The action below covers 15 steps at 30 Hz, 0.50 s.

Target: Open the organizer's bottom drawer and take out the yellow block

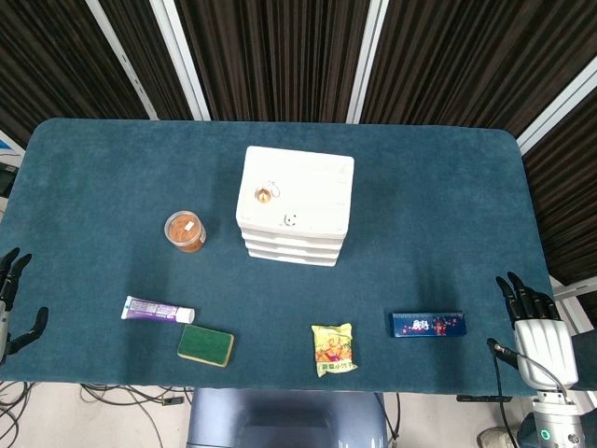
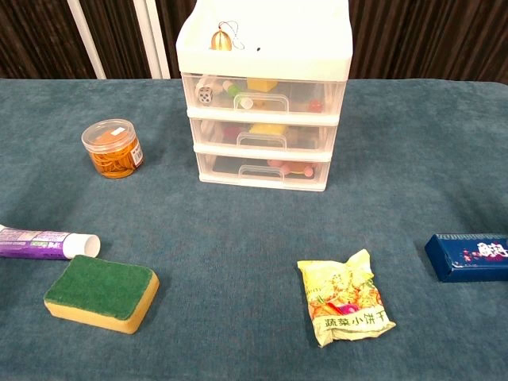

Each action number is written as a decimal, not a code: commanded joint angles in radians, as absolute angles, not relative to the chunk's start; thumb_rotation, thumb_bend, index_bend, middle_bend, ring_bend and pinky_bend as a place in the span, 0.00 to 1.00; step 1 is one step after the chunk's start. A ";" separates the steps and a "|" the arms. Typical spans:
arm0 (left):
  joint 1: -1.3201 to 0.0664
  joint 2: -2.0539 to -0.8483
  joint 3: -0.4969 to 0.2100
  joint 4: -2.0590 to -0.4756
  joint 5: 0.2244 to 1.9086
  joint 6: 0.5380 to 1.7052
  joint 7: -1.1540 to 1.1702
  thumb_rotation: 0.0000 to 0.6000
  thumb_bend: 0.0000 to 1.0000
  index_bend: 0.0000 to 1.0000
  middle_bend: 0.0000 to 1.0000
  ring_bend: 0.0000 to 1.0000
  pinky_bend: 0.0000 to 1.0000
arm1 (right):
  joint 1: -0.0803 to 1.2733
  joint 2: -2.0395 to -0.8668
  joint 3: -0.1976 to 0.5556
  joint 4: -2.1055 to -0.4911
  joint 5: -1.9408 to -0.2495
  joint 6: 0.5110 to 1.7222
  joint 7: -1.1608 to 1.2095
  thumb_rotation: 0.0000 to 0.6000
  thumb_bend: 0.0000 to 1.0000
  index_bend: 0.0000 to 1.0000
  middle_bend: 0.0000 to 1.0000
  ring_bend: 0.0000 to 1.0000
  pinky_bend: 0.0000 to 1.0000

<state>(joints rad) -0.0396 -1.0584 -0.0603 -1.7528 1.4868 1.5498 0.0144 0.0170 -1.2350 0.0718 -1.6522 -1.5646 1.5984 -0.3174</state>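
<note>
Your table (image 1: 84, 168) wears teal cloth. On it you have the white organizer (image 1: 297, 205) mid-back, an orange-filled jar (image 1: 186, 231) to its left, and along your front edge a tube (image 1: 157, 310), sponge (image 1: 206, 345), snack packet (image 1: 333, 349), blue box (image 1: 427, 324).

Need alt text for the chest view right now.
A white plastic three-drawer organizer stands centre-back on blue cloth, all clear drawers shut. Left: an orange-filled round jar, a purple tube, a green-and-yellow sponge. Front right: a yellow snack packet, a dark blue box. No hands visible.
</note>
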 commanded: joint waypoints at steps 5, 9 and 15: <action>-0.040 -1.060 -0.061 -1.753 1.486 1.550 0.019 1.00 0.40 0.03 0.00 0.00 0.00 | 0.015 -1.231 0.072 -1.655 -1.562 1.600 -0.319 1.00 0.07 0.11 0.10 0.21 0.23; -0.039 -1.060 -0.061 -1.755 1.487 1.553 0.021 1.00 0.40 0.03 0.00 0.00 0.00 | 0.014 -1.229 0.073 -1.660 -1.559 1.601 -0.312 1.00 0.07 0.11 0.10 0.21 0.23; -0.038 -1.058 -0.062 -1.758 1.485 1.555 0.022 1.00 0.40 0.03 0.00 0.00 0.00 | 0.014 -1.228 0.073 -1.668 -1.555 1.598 -0.307 1.00 0.07 0.10 0.10 0.21 0.23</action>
<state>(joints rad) -0.0379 -1.0582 -0.0621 -1.7575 1.4855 1.5546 0.0222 0.0139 -1.2280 0.0731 -1.6678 -1.5550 1.5979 -0.3067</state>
